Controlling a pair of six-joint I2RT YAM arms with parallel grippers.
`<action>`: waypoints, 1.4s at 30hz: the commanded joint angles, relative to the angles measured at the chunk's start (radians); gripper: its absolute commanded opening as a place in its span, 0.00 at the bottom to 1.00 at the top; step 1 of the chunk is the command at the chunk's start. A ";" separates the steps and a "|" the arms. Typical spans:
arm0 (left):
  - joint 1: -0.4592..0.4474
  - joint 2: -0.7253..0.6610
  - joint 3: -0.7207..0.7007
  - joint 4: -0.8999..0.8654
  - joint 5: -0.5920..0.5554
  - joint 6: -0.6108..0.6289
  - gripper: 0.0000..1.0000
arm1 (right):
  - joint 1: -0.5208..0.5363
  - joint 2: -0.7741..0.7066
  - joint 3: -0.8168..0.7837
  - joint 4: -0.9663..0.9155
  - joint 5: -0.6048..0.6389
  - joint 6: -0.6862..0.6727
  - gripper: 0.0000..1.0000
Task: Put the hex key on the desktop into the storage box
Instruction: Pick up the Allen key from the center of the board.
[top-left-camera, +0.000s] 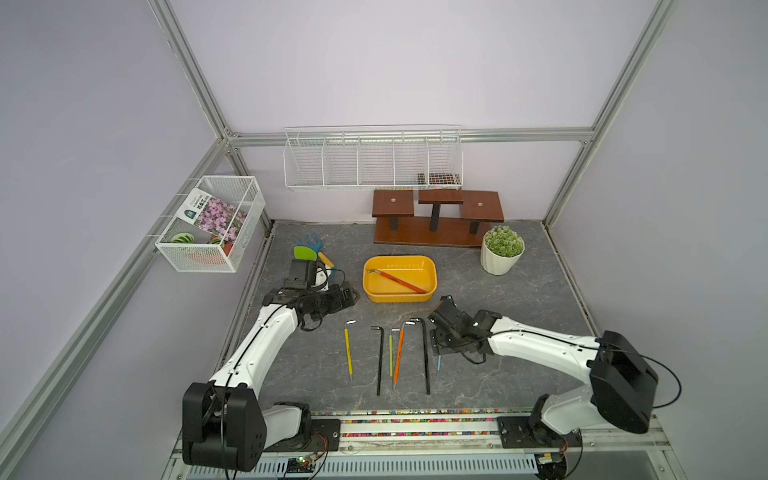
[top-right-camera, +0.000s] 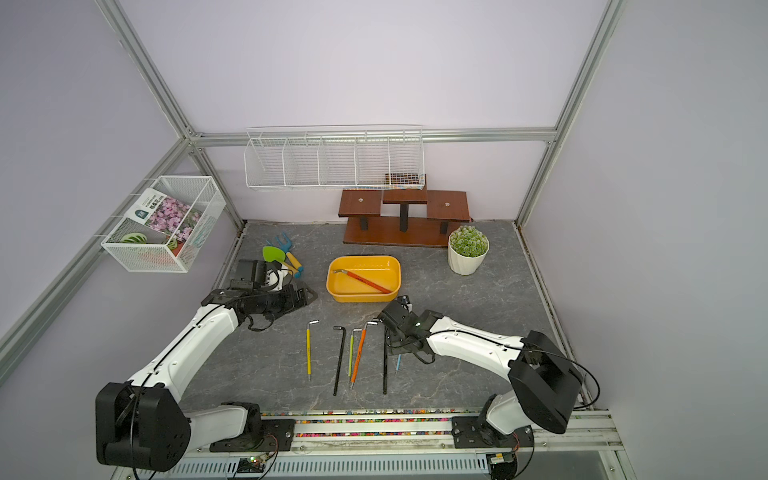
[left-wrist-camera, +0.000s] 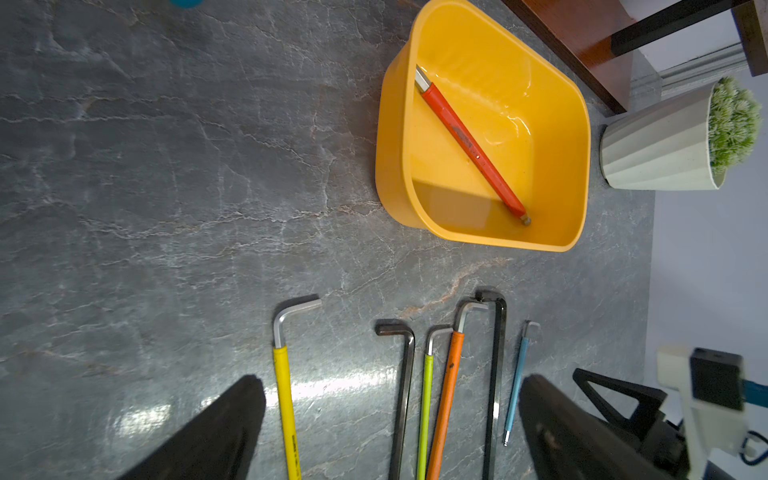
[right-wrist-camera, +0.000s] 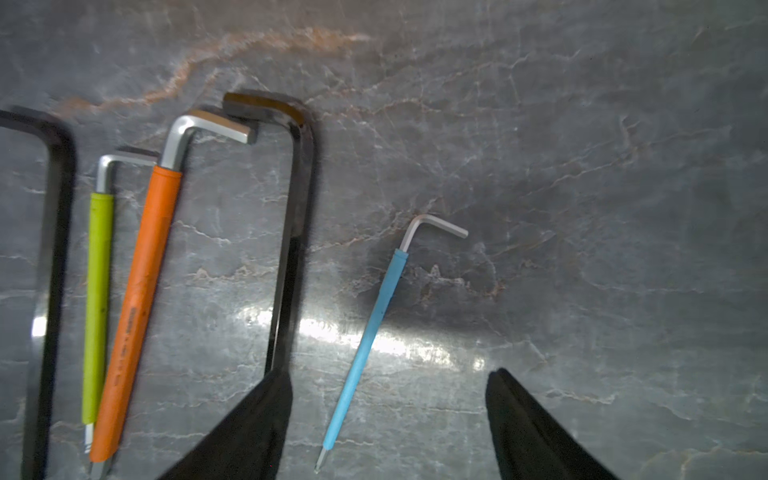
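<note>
Hex key pick pending: thin blue-sleeved L-shaped hex key lies flat on dark grey veined desktop, right gripper over it, jaws wide, nothing held.
Blue key ends a row of six near the tabletop's front edge, just beside long black steel hex key. Yellow plastic storage box sits mid-tabletop behind the row, red-sleeved hex key already inside. Left gripper is also wide and empty, beside the box toward the left edge. Risks: key is thin and flat, so the grip may skate over it or catch only the sleeve. One finger overlaps the black key in the wrist view, so closing could drag that key too.
</note>
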 joint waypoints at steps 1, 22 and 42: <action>-0.005 -0.004 0.000 -0.011 -0.010 0.013 1.00 | 0.010 0.041 0.018 0.000 0.012 0.057 0.76; -0.005 -0.009 0.000 -0.013 -0.008 0.013 1.00 | 0.025 0.176 0.032 0.028 0.009 0.113 0.64; -0.007 -0.013 -0.002 -0.012 -0.005 0.011 1.00 | 0.026 0.130 -0.015 -0.027 0.034 0.164 0.62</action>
